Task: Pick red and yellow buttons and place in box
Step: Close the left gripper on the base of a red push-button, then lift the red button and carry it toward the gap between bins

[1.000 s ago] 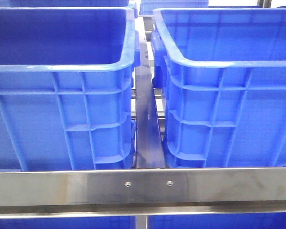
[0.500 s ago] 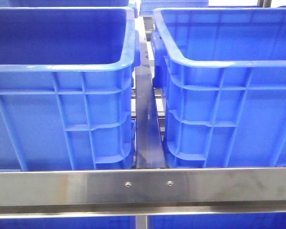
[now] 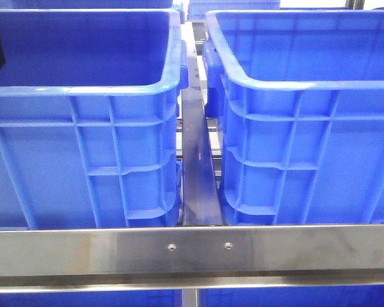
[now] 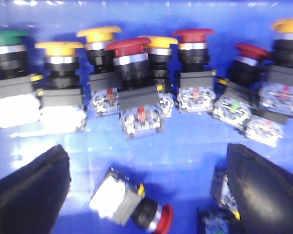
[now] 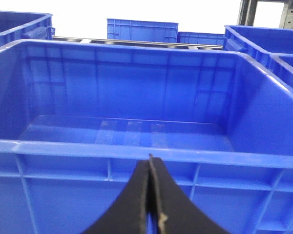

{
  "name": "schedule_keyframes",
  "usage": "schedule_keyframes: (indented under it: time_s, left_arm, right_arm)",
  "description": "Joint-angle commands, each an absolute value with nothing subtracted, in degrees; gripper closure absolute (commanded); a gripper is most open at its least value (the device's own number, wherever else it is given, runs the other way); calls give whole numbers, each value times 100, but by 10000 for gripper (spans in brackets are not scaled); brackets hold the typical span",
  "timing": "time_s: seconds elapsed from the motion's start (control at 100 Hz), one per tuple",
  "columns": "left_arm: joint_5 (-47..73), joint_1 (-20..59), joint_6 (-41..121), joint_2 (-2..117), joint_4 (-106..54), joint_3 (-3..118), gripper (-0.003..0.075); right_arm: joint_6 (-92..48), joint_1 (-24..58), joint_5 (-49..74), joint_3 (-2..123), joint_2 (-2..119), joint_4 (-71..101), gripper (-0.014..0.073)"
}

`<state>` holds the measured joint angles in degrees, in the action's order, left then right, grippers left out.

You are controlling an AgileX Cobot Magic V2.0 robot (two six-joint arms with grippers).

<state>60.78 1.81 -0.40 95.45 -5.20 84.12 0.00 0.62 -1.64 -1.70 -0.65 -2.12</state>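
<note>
In the left wrist view several push buttons stand in a row on a blue crate floor: red caps, yellow caps. One red button lies on its side. My left gripper is open just above it, with one black finger on each side, not touching it. My right gripper is shut and empty, outside the near wall of an empty blue box.
A green-capped button stands at the row's end. More switch blocks lie beside one left finger. In the front view two blue crates stand side by side behind a steel rail. More crates stand behind.
A dark part of my left arm has come into the front view at the upper left edge, over the left crate. The crates have not moved.
</note>
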Motion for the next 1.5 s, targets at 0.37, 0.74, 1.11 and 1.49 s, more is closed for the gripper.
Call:
schedule_keyframes:
  time_s: [0.37, 0.74, 1.11, 1.49]
  left_arm:
    - [5715, 235, -97, 10308, -601, 8791, 111]
    - [5544, 235, -97, 10438, -601, 8791, 318]
    - [5473, 235, -33, 10336, -601, 8791, 740]
    - [5614, 235, 362, 9459, -901, 8791, 740]
  right_arm:
    - [0, 62, -585, -70, -195, -200, 662]
    - [0, 62, -585, -70, -195, -200, 662]
    - [0, 62, -585, -70, -195, -200, 662]
    - [0, 62, -585, -70, -195, -200, 662]
